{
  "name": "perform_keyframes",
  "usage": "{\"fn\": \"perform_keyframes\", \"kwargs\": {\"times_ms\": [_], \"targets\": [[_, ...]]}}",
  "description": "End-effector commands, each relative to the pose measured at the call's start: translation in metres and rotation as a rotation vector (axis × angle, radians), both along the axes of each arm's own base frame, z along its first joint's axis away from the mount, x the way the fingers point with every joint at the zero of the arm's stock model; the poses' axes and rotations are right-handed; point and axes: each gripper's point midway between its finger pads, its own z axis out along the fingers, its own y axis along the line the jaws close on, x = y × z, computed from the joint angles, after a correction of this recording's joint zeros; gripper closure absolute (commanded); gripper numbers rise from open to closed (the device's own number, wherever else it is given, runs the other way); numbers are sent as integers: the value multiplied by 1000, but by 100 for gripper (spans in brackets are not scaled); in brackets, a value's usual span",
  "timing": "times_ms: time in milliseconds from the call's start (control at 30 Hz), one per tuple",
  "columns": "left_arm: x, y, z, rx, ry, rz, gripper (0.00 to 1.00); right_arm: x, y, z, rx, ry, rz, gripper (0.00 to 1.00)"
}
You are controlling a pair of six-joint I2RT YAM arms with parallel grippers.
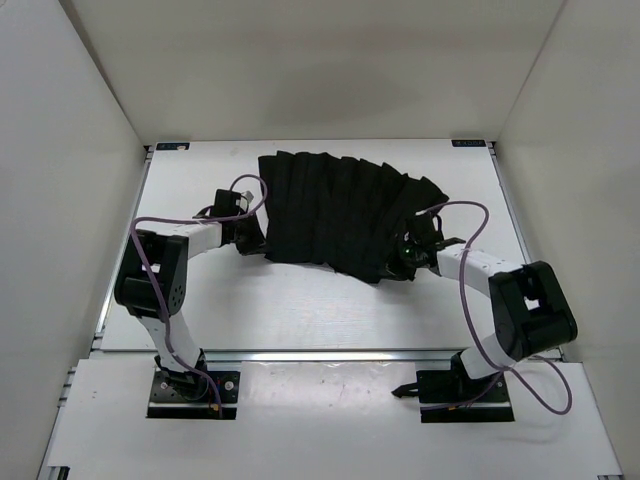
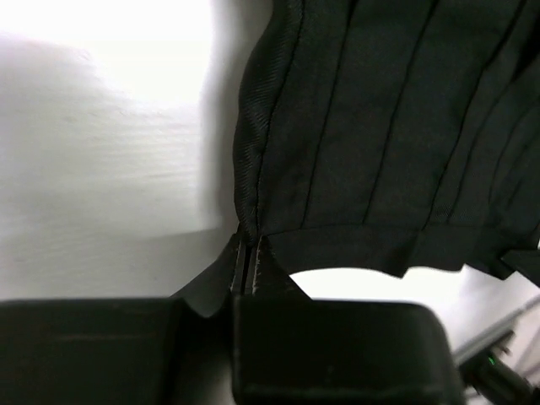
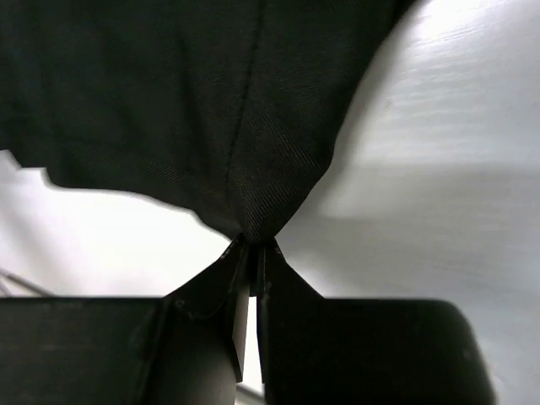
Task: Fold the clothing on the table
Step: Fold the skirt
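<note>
The clothing is spread on the desk by the middle of the far edge, its long axis laid left to right. Its near corners are pinched by the closed left hand and right hand

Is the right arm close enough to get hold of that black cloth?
Yes, it seems so: the right gripper is pinched shut on the near right corner of the clothing, so it has a hold, and nothing stands between them.
</note>
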Motion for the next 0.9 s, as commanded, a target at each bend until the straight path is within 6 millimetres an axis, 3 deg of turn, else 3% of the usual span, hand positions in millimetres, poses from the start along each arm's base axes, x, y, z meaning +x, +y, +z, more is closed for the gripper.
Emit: {"fn": "perform_keyframes", "kwargs": {"times_ms": [0, 67, 133, 167, 233, 267, 367, 433, 467, 500, 567, 667, 767, 867], "targets": [[-5, -12, 31, -108, -43, -56, 100, 15, -1, 43, 46, -108, 38, 100], [-9, -13, 51, -140, -71, -64, 100, 17, -1, 71, 62, -160, 74, 100], [-3, -6, 87, -194, -147, -40, 100, 23, -13, 96, 64, -215, 87, 100], [-8, -5, 91, -214, -127, -26, 100, 23, -15, 112, 66, -239, 106, 100], [-11, -5, 126, -250, -178, -29, 100, 24, -26, 129, 78, -255, 100, 100], [-18, -5, 126, -253, -155, -27, 100, 21, -28, 137, 63, -260, 113, 100], [-56, -21, 141, -278, -150, -63, 100, -6, -27, 134, 27, -215, 154, 100], [-94, -26, 126, -306, -91, -52, 100, -32, -26, 132, 19, -196, 167, 100], [-104, -27, 138, -322, -135, -52, 100, -46, -27, 121, 17, -157, 160, 100], [-121, -28, 125, -330, -93, -34, 100, -62, -27, 115, 25, -130, 152, 100], [-154, -30, 124, -347, -106, -42, 100, -91, -23, 109, 41, -98, 184, 100], [-188, -29, 124, -332, -98, -34, 100, -130, -23, 108, 55, -79, 212, 100], [-200, -22, 137, -354, -135, 10, 100, -145, -29, 113, 77, -75, 215, 100], [-178, -15, 161, -370, -200, 69, 100, -123, -34, 136, 107, -130, 210, 100]]}}
